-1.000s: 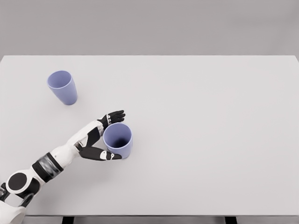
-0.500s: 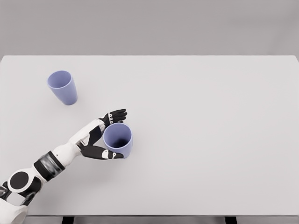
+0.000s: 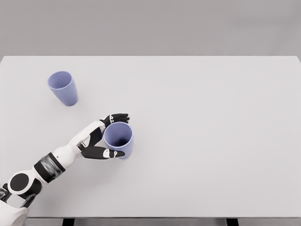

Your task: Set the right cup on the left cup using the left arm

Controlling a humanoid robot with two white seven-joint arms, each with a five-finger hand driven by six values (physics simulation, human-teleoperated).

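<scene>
The right cup [image 3: 119, 139], a periwinkle-blue tumbler with its open mouth facing up, sits on the white table [image 3: 211, 141] in the left half of the surface, toward the near edge. The cup appears slightly tilted, its rim leaning a little toward the far side; whether its base rests flat on the table cannot be determined from the head view. The left hand [image 3: 106, 136] encloses the cup from the left side. The black fingers [image 3: 117, 117] curve around the far side of the rim, and the thumb [image 3: 110, 153] lies along the near side of the cup wall, so that the cup stands between fingers and thumb. Both appear to touch the cup, indicating a clasp around its body. The white left arm [image 3: 56, 160] enters from the lower left corner of the view and extends diagonally up and to the right toward the cup. The left cup [image 3: 63, 87], of the same colour and shape, stands upright on the table well apart from the held cup, further back and nearer the left edge. Its mouth faces up and nothing touches it. The two cups are separate, and the right cup is not yet stacked on the left cup. A plain grey wall [image 3: 150, 26] lies behind the far edge of the table.
</scene>
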